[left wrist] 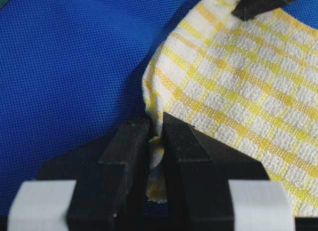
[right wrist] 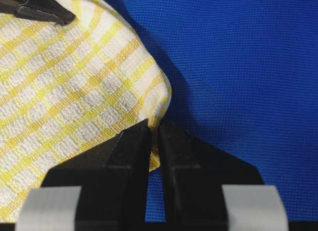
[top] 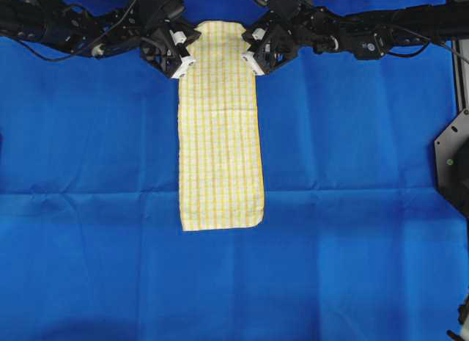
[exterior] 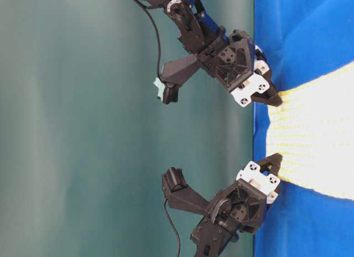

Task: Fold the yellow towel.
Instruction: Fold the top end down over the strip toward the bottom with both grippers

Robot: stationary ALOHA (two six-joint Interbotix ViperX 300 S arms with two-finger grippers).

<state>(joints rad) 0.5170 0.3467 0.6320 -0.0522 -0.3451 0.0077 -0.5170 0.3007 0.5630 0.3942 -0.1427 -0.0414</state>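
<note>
The yellow towel (top: 220, 128) lies as a long narrow strip down the middle of the blue cloth, white with yellow checks. My left gripper (top: 186, 62) is shut on its far left corner. The pinched corner (left wrist: 156, 141) shows between the black fingers (left wrist: 130, 151) in the left wrist view. My right gripper (top: 249, 61) is shut on the far right corner (right wrist: 155, 122), the hem bunched between its jaws. From table level both grippers (exterior: 275, 100) (exterior: 275, 162) bite the towel's end (exterior: 310, 141), which curves up slightly between them.
A blue cloth (top: 88, 209) covers the whole table under the towel. A black mount (top: 453, 161) stands at the right edge. Both arms reach in from the left and right along the far side of the table.
</note>
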